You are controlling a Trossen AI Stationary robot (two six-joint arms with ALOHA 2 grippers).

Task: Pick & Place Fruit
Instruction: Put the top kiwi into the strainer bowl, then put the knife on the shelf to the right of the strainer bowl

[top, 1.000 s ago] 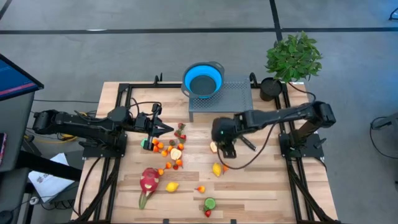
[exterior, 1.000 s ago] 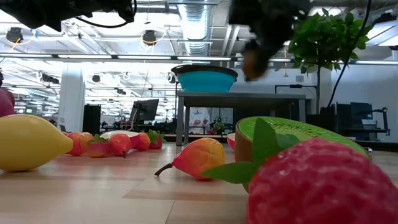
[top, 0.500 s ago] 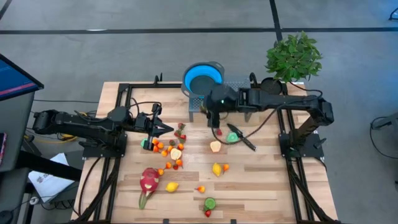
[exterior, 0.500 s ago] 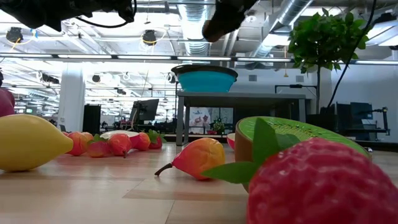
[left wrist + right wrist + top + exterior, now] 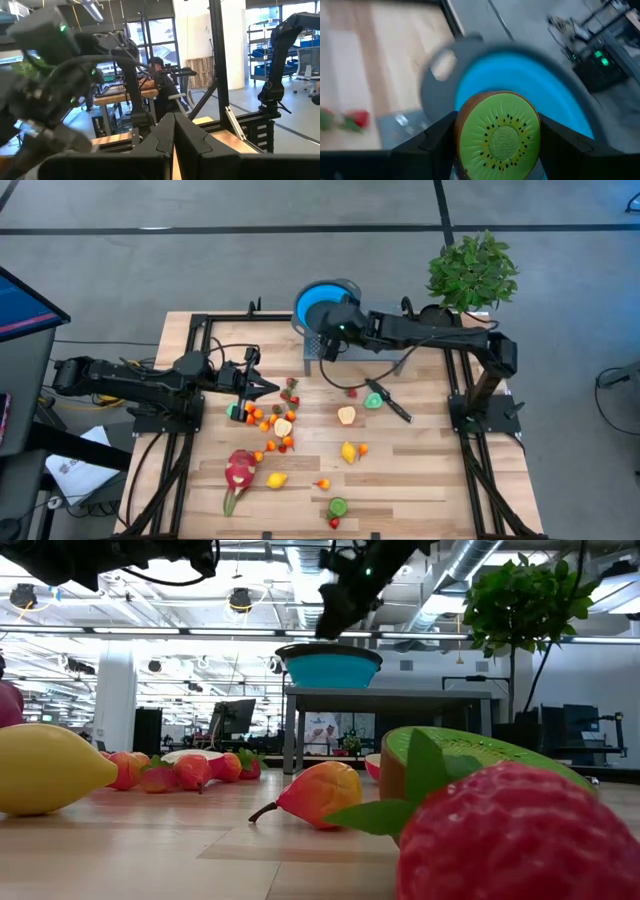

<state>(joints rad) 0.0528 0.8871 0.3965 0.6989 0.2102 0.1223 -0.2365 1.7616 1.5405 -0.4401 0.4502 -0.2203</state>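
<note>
Your right gripper (image 5: 497, 150) gripped a kiwi half (image 5: 498, 134) above the blue bowl (image 5: 318, 305). Your left gripper (image 5: 268, 388) sat closed over the wooden table (image 5: 430, 470), beside scattered fruit (image 5: 270, 420); an open workshop lay beyond the bowl.

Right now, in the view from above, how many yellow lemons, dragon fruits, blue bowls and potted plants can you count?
Yellow lemons: 2
Dragon fruit: 1
Blue bowl: 1
Potted plant: 1
Total: 5

A green kiwi half (image 5: 498, 136) is gripped above the table; other toy fruits (image 5: 270, 423) lie scattered below.
</note>
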